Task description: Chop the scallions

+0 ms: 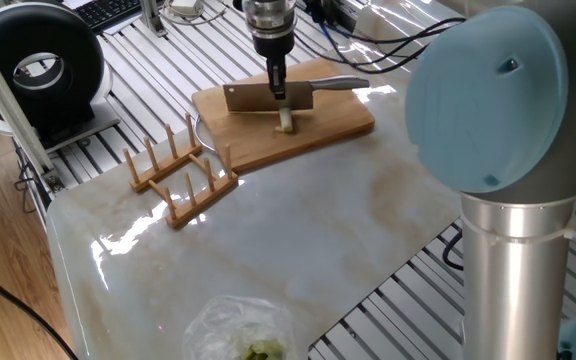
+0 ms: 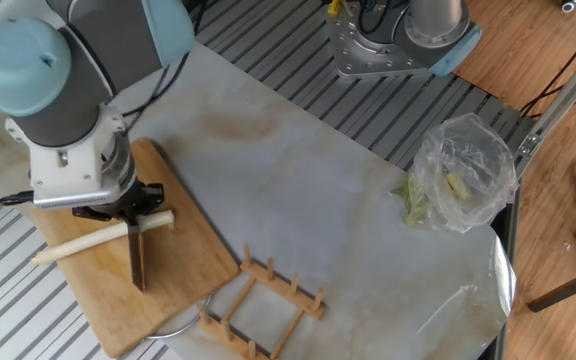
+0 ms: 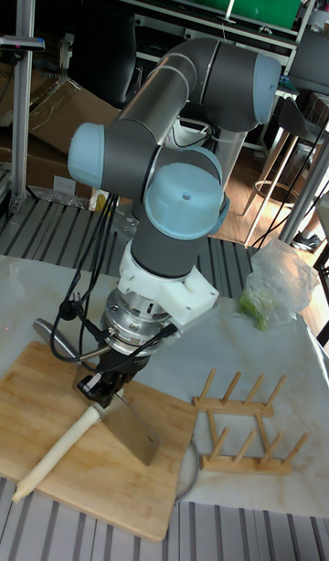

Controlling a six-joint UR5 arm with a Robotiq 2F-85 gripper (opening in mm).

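Note:
A wooden cutting board lies at the table's end. The scallion is one long pale stalk lying across it, and only its end shows below the blade in one fixed view. My gripper is shut on the top edge of a cleaver. The blade stands upright across the stalk with its edge down at the board. I cannot tell whether the stalk is cut through.
A wooden slotted rack stands beside the board. A clear plastic bag with green bits lies at the table's other end. A metal ring pokes out from under the board.

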